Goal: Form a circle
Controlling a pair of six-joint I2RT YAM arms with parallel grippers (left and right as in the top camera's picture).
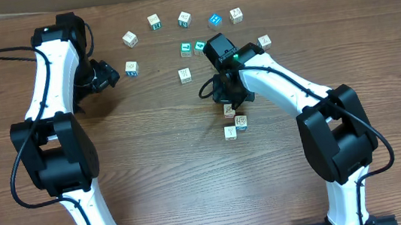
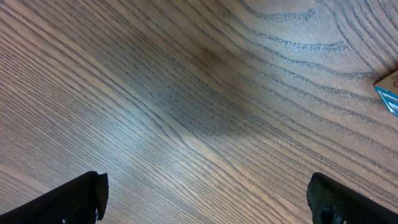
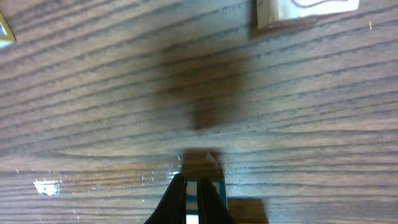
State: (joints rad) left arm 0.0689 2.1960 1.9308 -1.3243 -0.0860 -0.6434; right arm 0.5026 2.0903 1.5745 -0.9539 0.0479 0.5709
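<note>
Right gripper (image 3: 193, 186), fingers pressed together, sits by the cube cluster (image 1: 235, 121), likely nudging one inward; left gripper (image 2: 208, 190) hangs wide, empty, at the left.

Cubes (image 1: 184, 19) arc across far table (image 1: 162, 170); cube cluster (image 1: 230, 132) just before right claw (image 1: 226, 99).

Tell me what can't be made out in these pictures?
- Overhead: printed marks on the small whitish cubes, too small to read.
- Left wrist: one teal-edged cube, cut off by the right edge.
- Right wrist: a teal-and-white cube behind the black right gripper, blurred and half hidden by the fingers.
</note>
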